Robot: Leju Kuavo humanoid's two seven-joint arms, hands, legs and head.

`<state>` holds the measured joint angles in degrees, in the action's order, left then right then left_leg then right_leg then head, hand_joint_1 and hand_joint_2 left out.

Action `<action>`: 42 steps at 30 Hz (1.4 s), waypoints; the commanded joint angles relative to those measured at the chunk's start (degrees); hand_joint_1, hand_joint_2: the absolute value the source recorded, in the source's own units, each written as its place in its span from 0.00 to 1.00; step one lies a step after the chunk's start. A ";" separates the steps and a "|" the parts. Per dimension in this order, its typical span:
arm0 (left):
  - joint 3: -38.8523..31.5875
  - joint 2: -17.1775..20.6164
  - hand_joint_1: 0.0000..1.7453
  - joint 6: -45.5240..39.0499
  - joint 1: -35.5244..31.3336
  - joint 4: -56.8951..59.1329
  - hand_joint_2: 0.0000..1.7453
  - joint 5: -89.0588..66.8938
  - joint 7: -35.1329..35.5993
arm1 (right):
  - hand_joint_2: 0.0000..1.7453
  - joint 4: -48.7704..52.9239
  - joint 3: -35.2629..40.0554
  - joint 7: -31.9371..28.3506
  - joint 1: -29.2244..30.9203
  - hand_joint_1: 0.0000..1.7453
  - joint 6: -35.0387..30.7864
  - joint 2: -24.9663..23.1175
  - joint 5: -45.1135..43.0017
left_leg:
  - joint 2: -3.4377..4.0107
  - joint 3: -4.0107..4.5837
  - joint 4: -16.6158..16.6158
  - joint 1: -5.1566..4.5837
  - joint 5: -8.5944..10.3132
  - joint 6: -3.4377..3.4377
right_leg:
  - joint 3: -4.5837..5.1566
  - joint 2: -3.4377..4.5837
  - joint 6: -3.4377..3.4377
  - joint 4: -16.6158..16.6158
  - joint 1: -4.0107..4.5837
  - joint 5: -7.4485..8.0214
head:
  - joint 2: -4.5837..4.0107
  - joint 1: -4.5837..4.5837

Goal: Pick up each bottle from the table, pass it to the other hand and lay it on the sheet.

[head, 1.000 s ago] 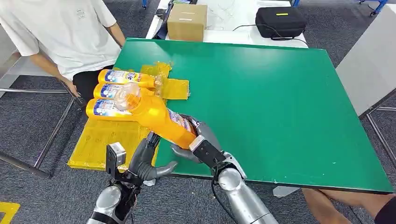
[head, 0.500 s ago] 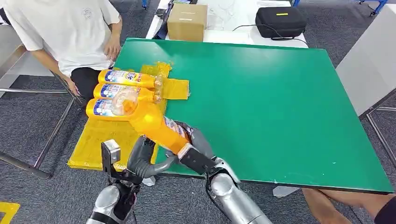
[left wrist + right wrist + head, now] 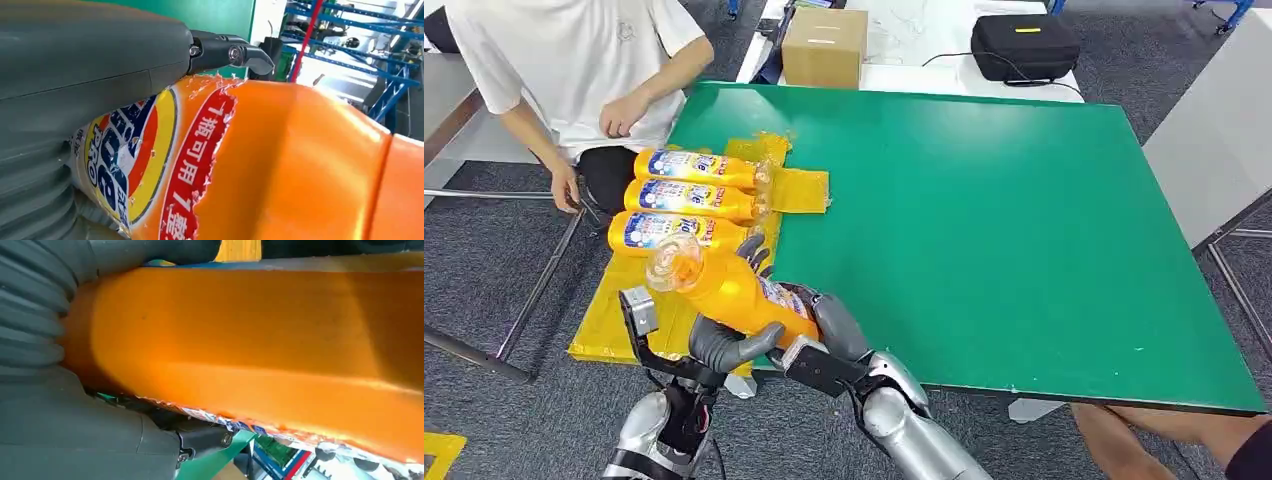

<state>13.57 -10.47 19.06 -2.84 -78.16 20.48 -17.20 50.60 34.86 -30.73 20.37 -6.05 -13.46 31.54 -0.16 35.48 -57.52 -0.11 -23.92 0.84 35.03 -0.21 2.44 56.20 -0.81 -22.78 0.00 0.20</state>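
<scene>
An orange bottle (image 3: 729, 292) with a blue and red label hangs tilted over the green table's (image 3: 984, 220) near left corner, its clear cap end pointing to the yellow sheet (image 3: 629, 305). My right hand (image 3: 829, 335) grips its base end. My left hand (image 3: 729, 345) wraps its middle, with fingers (image 3: 755, 252) over the far side and the thumb underneath. The left wrist view has the labelled bottle (image 3: 260, 165) pressed against that hand (image 3: 75, 100). In the right wrist view the bottle (image 3: 260, 335) lies in the right hand (image 3: 60, 405). Three more bottles (image 3: 689, 197) lie side by side on the sheet.
A person in a white shirt (image 3: 574, 60) sits at the table's left, one hand (image 3: 622, 112) near the table's edge. A cardboard box (image 3: 824, 45) and a black case (image 3: 1024, 45) stand beyond the far edge. A person's leg (image 3: 1144, 430) is at the near right.
My right arm carried the bottle left and nearer, to the sheet's edge. My left hand is now open around its middle. The person's hand rose towards the table edge.
</scene>
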 commanded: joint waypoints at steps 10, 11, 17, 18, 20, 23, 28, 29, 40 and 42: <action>1.97 0.70 1.00 -1.04 -4.36 3.18 1.00 -0.95 -0.11 | 1.00 -7.95 4.05 1.70 3.82 1.00 -0.48 -0.67 1.31 | -0.06 -0.12 0.02 0.03 -0.03 -0.05 | -0.13 -0.06 -0.06 -0.01 0.04 -0.05 | 0.00 -0.02; 1.81 0.66 1.00 -0.56 -4.45 3.22 1.00 -0.30 0.00 | 1.00 -8.17 4.07 1.91 4.12 1.00 -0.64 -0.85 1.35 | -0.07 -0.21 0.01 0.05 -0.07 -0.06 | -0.22 -0.07 -0.09 0.00 0.05 -0.09 | 0.00 0.00; 0.92 1.19 0.61 -1.03 -4.45 3.60 1.00 0.29 1.10 | 1.00 -8.98 3.49 2.52 3.51 0.00 -2.33 -1.56 0.85 | -0.08 -0.16 0.04 0.03 -0.03 -0.05 | -0.18 -0.08 -0.06 -0.04 0.03 -0.06 | 0.00 -0.02; 0.78 1.42 0.31 -1.42 -4.75 3.71 1.00 -0.23 1.01 | 1.00 -9.33 3.38 2.19 3.34 0.00 -3.09 -1.62 0.88 | -0.08 -0.29 0.05 0.06 -0.07 -0.07 | -0.31 -0.08 -0.10 -0.05 0.06 -0.10 | 0.00 0.00; 0.41 1.68 1.00 -2.21 -5.44 4.26 1.00 -0.93 1.18 | 0.00 -10.01 3.16 1.92 3.44 0.00 -3.40 -1.77 0.57 | -0.04 -0.30 0.04 0.05 -0.10 -0.07 | -0.31 -0.04 -0.10 -0.03 0.05 -0.11 | 0.00 0.00; -0.13 1.90 1.00 -3.70 -6.50 4.93 1.00 -2.48 1.10 | 0.00 -10.50 2.60 2.03 3.80 0.00 -4.22 -1.81 0.34 | -0.07 -0.24 0.04 0.05 -0.06 -0.07 | -0.26 -0.07 -0.09 -0.03 0.06 -0.09 | 0.00 -0.02; -0.19 1.92 1.00 -3.68 -6.63 4.90 1.00 -2.43 1.12 | 0.00 -10.50 2.56 2.03 3.90 0.00 -4.19 -1.72 0.34 | -0.04 -0.26 0.04 0.05 -0.07 -0.07 | -0.28 -0.04 -0.09 -0.03 0.06 -0.08 | 0.00 -0.02; -0.13 2.00 1.00 -4.03 -6.58 4.81 1.00 -2.90 1.02 | 0.00 -10.39 2.33 2.01 3.84 0.00 -4.39 -1.79 0.19 | -0.04 -0.15 0.03 0.04 -0.03 -0.05 | -0.16 -0.04 -0.06 -0.02 0.04 -0.05 | 0.00 0.00; -4.12 7.85 1.00 -16.85 -15.07 12.13 1.00 -30.71 -2.54 | 0.00 -12.35 -0.29 0.72 3.72 0.00 -5.71 -2.66 -0.21 | -0.07 -0.21 0.05 0.05 -0.01 -0.09 | -0.22 -0.07 -0.10 0.00 0.05 -0.05 | 0.00 -0.02; -4.39 9.58 1.00 -19.23 -16.82 14.69 1.00 -37.03 -2.64 | 0.00 -12.46 -0.65 0.58 3.78 0.00 -5.67 -2.72 -0.23 | -0.03 -0.21 0.05 0.07 -0.02 -0.09 | -0.22 -0.02 -0.10 -0.03 0.07 -0.04 | 0.00 0.00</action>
<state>11.80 -6.51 4.54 -11.24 -74.57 -4.64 -19.37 42.99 35.74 -29.51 22.14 -11.50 -15.98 31.56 -0.17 35.48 -57.52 -0.10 -23.90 0.83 35.03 -0.21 2.44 56.23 -0.80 -22.77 0.00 0.20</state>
